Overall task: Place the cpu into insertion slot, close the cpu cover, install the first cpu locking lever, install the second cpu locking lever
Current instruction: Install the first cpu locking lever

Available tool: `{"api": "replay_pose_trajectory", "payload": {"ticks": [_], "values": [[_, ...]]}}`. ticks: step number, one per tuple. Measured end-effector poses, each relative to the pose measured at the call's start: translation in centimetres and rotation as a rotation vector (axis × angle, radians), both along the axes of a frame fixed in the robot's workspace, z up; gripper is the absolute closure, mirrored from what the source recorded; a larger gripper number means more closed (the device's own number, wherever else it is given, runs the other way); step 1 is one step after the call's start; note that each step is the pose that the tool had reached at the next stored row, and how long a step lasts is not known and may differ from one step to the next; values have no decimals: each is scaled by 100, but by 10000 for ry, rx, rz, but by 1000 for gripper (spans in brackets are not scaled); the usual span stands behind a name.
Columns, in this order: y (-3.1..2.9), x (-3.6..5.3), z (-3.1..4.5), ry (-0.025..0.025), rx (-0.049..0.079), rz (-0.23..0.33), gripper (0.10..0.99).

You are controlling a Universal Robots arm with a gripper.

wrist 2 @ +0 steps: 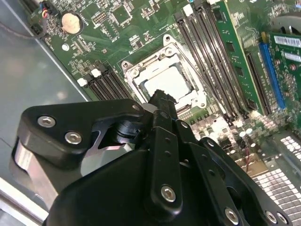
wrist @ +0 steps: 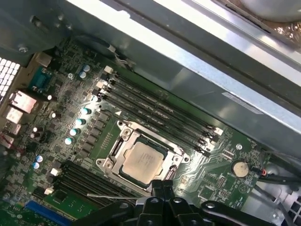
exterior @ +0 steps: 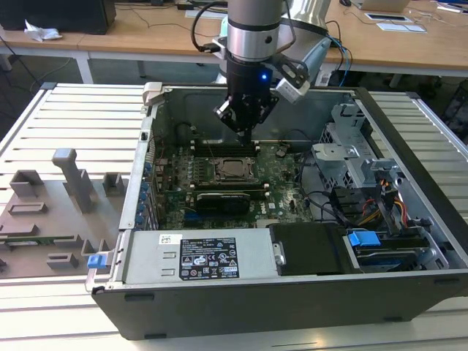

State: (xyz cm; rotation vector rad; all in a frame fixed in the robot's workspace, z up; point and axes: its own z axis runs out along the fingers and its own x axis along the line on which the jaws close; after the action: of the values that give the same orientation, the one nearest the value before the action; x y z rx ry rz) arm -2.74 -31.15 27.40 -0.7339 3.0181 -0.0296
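The cpu (wrist: 141, 162) lies flat in the insertion slot (wrist: 123, 175) on the green board, its pale metal face up. The silvery cpu cover (wrist: 151, 136) lies down around it, framing the chip. In the second wrist view the cpu (wrist 2: 170, 83) and cover (wrist 2: 141, 63) sit just beyond my black fingertips (wrist 2: 162, 98). My gripper (exterior: 245, 134) hangs shut a little above the board, just behind the socket (exterior: 235, 170) in the exterior view, holding nothing. A thin metal lever rod (wrist: 110, 197) sticks out beside the socket near my fingers (wrist: 164, 184).
Black memory slots (wrist: 160, 115) flank the socket on both sides. The case's metal wall (wrist: 197, 61) rises close behind them. A long black card (exterior: 223, 199), a grey power supply (exterior: 197, 256) and a drive cage (exterior: 351, 157) fill the case. A grey fixture board (exterior: 51, 212) lies outside it.
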Motion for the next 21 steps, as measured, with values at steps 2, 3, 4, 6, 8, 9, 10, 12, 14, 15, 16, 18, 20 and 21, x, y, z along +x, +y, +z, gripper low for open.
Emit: {"api": "replay_pose_trajectory", "payload": {"ticks": [2,3,4,6,8,9,10,12,14,15,16,18,20,21], "values": [[0,0,0,0,0,-410,980],[0,0,0,0,0,-602,980],[0,0,0,0,-1,-757,980],[0,0,0,0,0,-1126,980],[0,0,0,0,-1,-1662,980],[0,0,0,0,0,-1936,980],[0,0,-1,0,0,-2182,980],[0,0,-1,0,-1,-2507,980],[0,0,-1,0,-1,-2755,980],[0,0,-1,0,0,-2948,980],[0,0,-1,0,-1,-3056,980],[0,0,-1,-1,-1,-3296,980],[0,0,-1,0,-1,-3571,980],[0,0,-1,1,-1,-3736,980]]}}
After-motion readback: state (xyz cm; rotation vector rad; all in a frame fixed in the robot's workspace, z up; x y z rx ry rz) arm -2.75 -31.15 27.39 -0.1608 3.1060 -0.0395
